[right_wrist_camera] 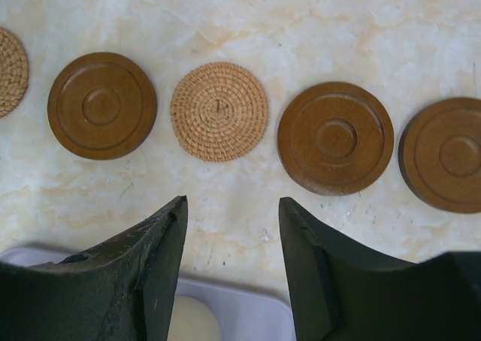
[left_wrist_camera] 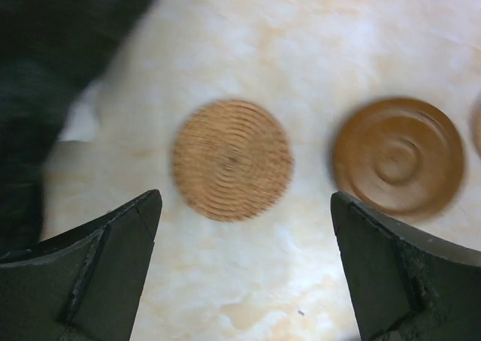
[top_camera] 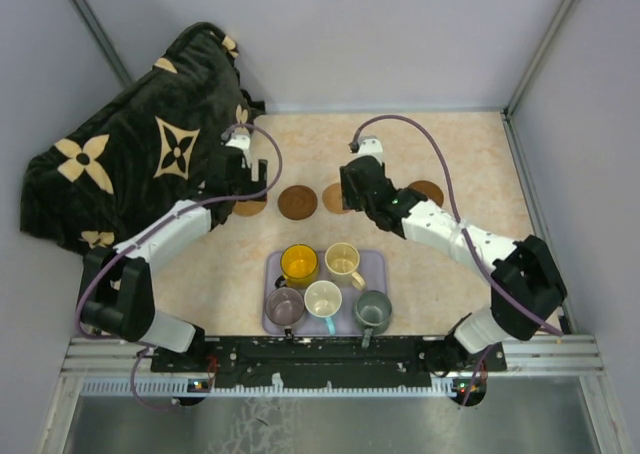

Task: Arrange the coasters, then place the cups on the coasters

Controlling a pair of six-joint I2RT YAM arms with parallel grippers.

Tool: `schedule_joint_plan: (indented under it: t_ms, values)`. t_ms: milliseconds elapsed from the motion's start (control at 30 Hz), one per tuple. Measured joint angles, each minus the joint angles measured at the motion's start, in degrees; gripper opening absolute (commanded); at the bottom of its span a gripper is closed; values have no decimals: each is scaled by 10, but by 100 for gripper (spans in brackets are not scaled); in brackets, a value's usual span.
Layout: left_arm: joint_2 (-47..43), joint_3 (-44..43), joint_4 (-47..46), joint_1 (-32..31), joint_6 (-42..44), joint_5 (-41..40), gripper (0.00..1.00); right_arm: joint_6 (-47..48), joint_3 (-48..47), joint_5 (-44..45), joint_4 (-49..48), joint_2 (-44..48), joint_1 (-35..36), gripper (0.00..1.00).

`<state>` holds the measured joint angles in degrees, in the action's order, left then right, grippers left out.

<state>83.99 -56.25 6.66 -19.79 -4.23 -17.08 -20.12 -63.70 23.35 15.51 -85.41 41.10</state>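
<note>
Five coasters lie in a row across the table, running from 9 o'clock to 3 o'clock in the top view, each apart from its neighbour (two are woven and light, three smooth and dark brown). The left gripper hovers over the 9 o'clock end of the row, its jaws spread wide with nothing between them. Its own, slightly blurred view shows a woven coaster just ahead of the fingers, with a dark brown coaster at that one's 3 o'clock. The right gripper hangs above the middle of the row, jaws apart and empty.

At 6 o'clock of the row, the lavender tray holds all five mugs. The yellow mug and cream mug stand on its far side. The mauve mug, white mug and grey-green mug stand on its near side. A dark patterned blanket is heaped at 10 o'clock.
</note>
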Motion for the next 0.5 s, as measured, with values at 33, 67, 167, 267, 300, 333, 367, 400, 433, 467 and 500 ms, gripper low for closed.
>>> schedule_joint_plan:
  t_ms: [33,67,167,267,300,333,367,400,433,467,500]
  values:
    - [0,8,-4,-11,0,12,100,-4,8,3,0,7,0,52]
    - [-1,16,-8,-22,0,25,100,-7,16,6,1,14,-1,52]
    - [-1,37,-21,-52,0,65,100,-16,37,13,6,38,-4,52]
    - [-1,42,-30,-66,0,98,100,-25,49,21,8,64,-10,53]
    - [-1,42,-35,-69,0,105,100,-26,53,24,8,73,-12,52]
    - [0,42,-41,-72,0,110,100,-29,58,26,8,84,-13,52]
    - [0,42,-45,-75,0,113,100,-31,61,27,8,93,-14,52]
    - [3,42,-50,-77,0,115,100,-31,63,28,7,100,-15,52]
    - [6,41,-53,-80,0,115,100,-34,65,30,7,110,-16,52]
    - [12,38,-54,-83,0,116,100,-35,67,31,6,113,-16,52]
    - [21,33,-55,-88,0,116,100,-35,68,31,6,118,-16,53]
